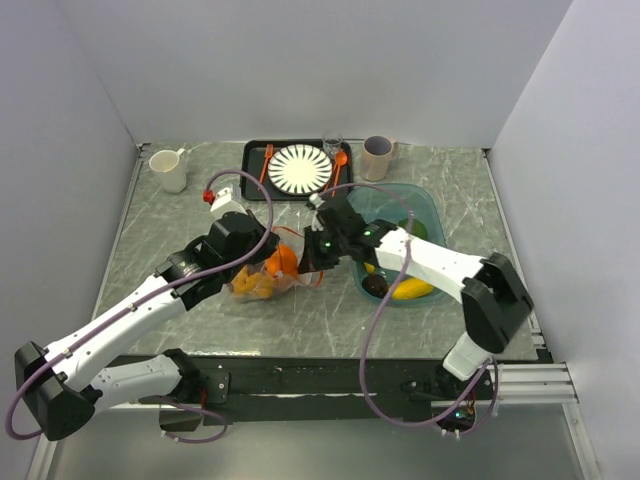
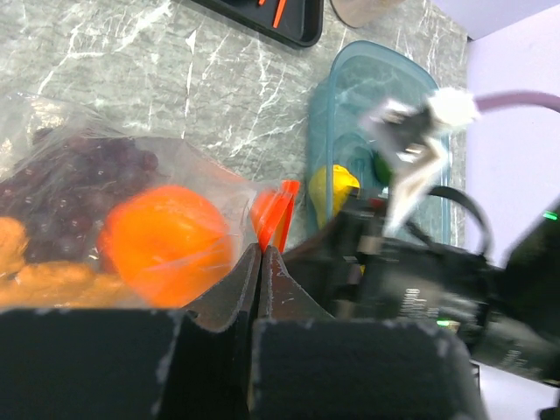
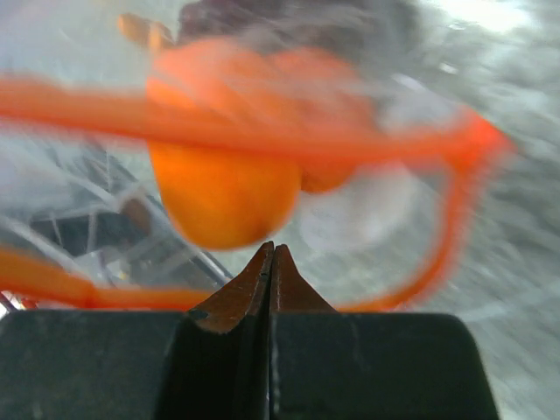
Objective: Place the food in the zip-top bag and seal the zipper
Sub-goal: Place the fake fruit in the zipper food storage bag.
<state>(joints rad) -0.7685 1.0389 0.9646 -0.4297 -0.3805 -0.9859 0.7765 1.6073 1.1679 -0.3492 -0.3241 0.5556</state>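
**Zip-top bag (image 1: pixel 262 285) part-filled at mid-table**

It holds the orange (image 1: pixel 281 261) and dark purple pieces (image 2: pixel 79 175). A teal tub (image 1: pixel 400 190) with more food lies just right of it. The left gripper (image 2: pixel 260 255) and right gripper (image 3: pixel 272 254) meet at its mouth, jaws pressed together; whether they pinch film cannot be told. The right wrist view shows the zipper (image 3: pixel 262 140) parted.

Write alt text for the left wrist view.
The shut left pincer meets the mouth of a clear zip-top bag holding an orange and dark purple grapes. To the right sit a teal tub with a yellow piece inside and the right arm.
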